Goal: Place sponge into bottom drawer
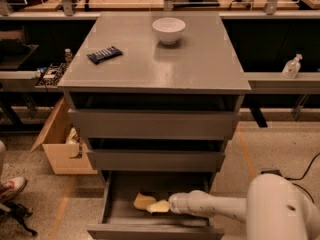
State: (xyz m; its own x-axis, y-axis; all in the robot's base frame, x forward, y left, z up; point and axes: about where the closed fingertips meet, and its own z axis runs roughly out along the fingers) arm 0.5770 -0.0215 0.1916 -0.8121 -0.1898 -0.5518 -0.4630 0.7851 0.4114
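Grey cabinet [155, 64] top, left to right: dark blue wrapped bar [104, 54], white bowl [168, 30]. Gripper [160, 207] sits inside the open bottom drawer [150, 231], just right of the sponge [143, 201], touching or nearly; cannot tell whether it grips or has released. Risk: if the sponge clings, pulling back would drag it over the rim. Contents: drawer holds only the sponge, on its floor left of centre; bowl shows nothing inside.
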